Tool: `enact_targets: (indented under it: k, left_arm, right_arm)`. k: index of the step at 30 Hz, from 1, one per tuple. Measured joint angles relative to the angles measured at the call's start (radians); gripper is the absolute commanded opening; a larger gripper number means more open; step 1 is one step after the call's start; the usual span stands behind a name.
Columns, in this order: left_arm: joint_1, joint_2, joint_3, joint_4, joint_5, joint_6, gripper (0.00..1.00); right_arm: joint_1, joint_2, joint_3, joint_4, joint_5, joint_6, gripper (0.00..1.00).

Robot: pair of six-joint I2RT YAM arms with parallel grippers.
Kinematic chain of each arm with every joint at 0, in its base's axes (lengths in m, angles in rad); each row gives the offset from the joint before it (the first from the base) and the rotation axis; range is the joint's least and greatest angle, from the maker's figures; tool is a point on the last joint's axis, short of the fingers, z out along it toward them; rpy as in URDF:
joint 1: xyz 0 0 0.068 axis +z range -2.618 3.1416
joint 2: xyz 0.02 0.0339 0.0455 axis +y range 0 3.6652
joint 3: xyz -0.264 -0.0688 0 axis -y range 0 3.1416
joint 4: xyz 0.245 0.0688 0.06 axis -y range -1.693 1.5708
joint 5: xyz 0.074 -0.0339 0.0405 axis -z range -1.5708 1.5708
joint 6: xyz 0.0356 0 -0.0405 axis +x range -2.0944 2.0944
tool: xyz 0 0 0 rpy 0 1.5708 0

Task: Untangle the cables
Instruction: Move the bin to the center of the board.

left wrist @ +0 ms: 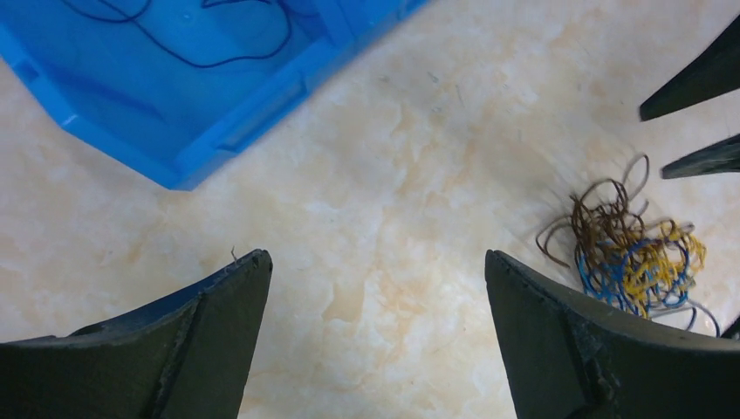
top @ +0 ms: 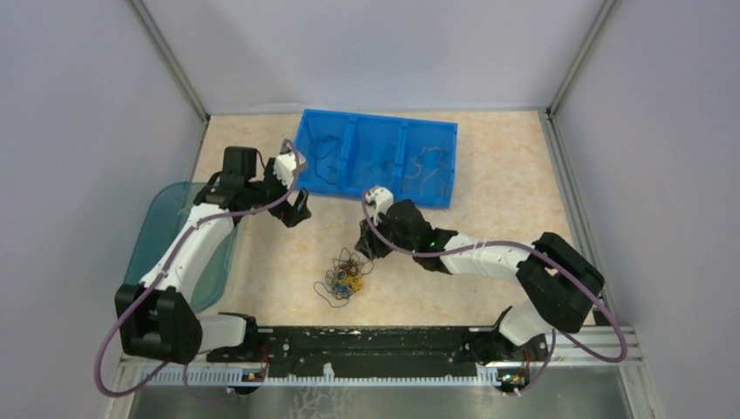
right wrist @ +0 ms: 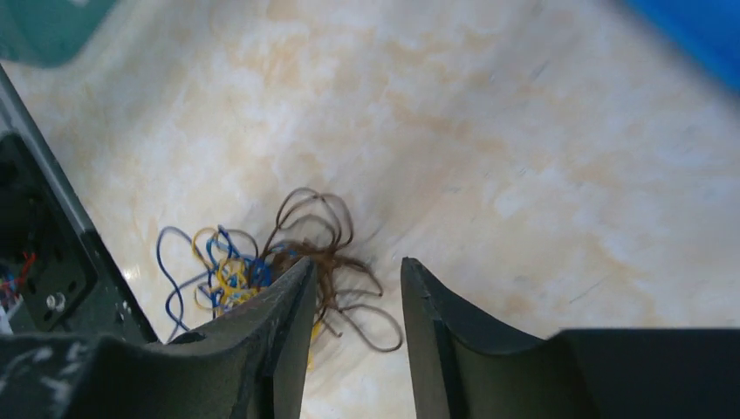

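Where the cables (top: 345,278) lie tangled, long axis diagonal, near-left to far-right.

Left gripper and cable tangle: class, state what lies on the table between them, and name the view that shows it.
Only bare tabletop lies between the left gripper and the cables; the top external view shows that stretch.

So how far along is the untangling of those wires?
Done: a few single wires lie in the blue bin. In hand: the right pincer hovers just beyond the tangle, jaws apart, nothing gripped yet; the left pincer hovers open. Left: that knot of brown, blue and yellow wires.
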Motion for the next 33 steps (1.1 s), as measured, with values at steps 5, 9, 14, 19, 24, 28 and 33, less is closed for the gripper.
enact_targets:
  k: [5,9,14,19,24,28,33]
  left_arm:
    - [0.039,0.113,0.100,0.045,-0.048,-0.082,0.98]
    - [0.087,0.166,0.163,0.083,-0.074,-0.144,1.00]
    - [0.146,0.182,0.184,0.110,-0.078,-0.190,1.00]
    - [0.189,0.200,0.212,0.113,-0.067,-0.211,1.00]
    - [0.214,0.207,0.226,0.116,-0.040,-0.218,1.00]
    - [0.220,0.207,0.229,0.124,-0.021,-0.220,1.00]
    - [0.223,0.207,0.229,0.128,-0.002,-0.219,1.00]
  right_arm:
    - [-0.116,-0.050,0.103,-0.056,-0.002,0.013,0.59]
    - [-0.133,0.010,0.288,-0.097,0.134,0.011,0.62]
    - [-0.132,0.304,0.668,-0.140,0.295,0.003,0.62]
    - [-0.133,0.549,0.895,-0.229,0.447,-0.010,0.61]
    - [-0.132,0.684,1.026,-0.284,0.527,-0.031,0.52]
    - [-0.131,0.712,1.064,-0.286,0.547,-0.038,0.37]
    - [-0.125,0.711,1.058,-0.280,0.574,-0.021,0.27]
